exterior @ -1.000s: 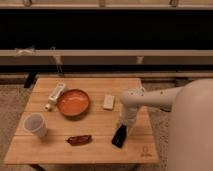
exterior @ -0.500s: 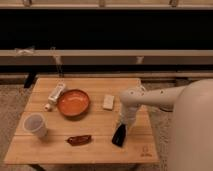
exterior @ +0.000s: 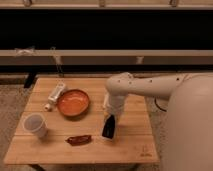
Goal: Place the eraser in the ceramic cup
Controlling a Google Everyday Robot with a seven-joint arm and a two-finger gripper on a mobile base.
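The eraser (exterior: pixel 109 128) is a small whitish thing, held at the tip of my black gripper at the front middle of the wooden table (exterior: pixel 132 145). My gripper (exterior: pixel 110 118) comes down from the white arm (exterior: pixel 145 86) and is shut on the eraser's top end. The ceramic cup (exterior: pixel 36 125) is plain white and stands upright near the table's front left, well to the left of the gripper and apart from it.
A shallow orange bowl (exterior: pixel 73 102) sits at the table's middle, just left of the arm. A dark red-brown elongated thing (exterior: pixel 79 140) lies between the eraser and the cup. A white tube (exterior: pixel 56 94) lies at the back left. My white body fills the right.
The gripper has moved left with the eraser in it, from the table's right part toward the middle. The arm now covers the small white block.
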